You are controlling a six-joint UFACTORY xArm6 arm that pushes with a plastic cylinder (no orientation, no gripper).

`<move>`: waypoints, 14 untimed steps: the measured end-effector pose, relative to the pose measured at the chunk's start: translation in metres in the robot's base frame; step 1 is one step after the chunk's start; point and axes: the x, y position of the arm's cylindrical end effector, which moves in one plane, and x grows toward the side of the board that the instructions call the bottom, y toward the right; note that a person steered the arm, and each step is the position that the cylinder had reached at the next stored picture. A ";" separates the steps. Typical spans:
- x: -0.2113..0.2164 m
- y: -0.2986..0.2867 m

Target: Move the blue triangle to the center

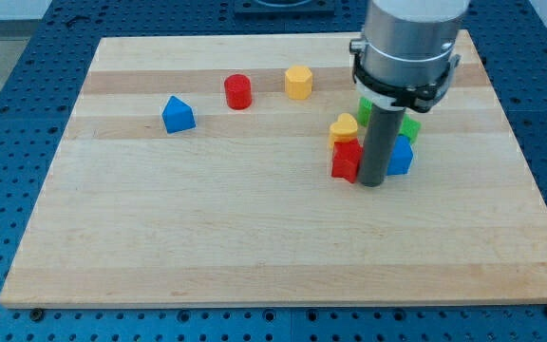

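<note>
the blue triangle (179, 115) sits on the wooden board (254, 247) toward the view's upper left, alone, well apart from my tip (372, 182). to its right lie one red cylinder (238, 91) and, further right, one yellow hexagonal block (298, 82). count of blues: two, the second being a blue block (402, 155) right of centre, its shape partly hidden by the rod. reds: two, the second a red block (347, 160) touching the rod's left side. yellows: two, the second a yellow heart-like block (345, 127) just above that red block. green: two patches, one green block (410, 126) and a second green piece (364, 109), mostly hidden behind the arm. my tip stands between the red block and the blue block. there is no gripper, only the rod.
</note>
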 end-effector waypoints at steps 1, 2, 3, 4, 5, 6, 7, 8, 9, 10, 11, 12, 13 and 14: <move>0.001 -0.003; 0.009 -0.003; 0.048 -0.039; 0.029 -0.126; -0.022 -0.209; -0.048 -0.269; -0.075 -0.315; -0.098 -0.305; -0.101 -0.261; -0.116 -0.239; -0.127 -0.218; -0.128 -0.191; -0.123 -0.170; -0.114 -0.156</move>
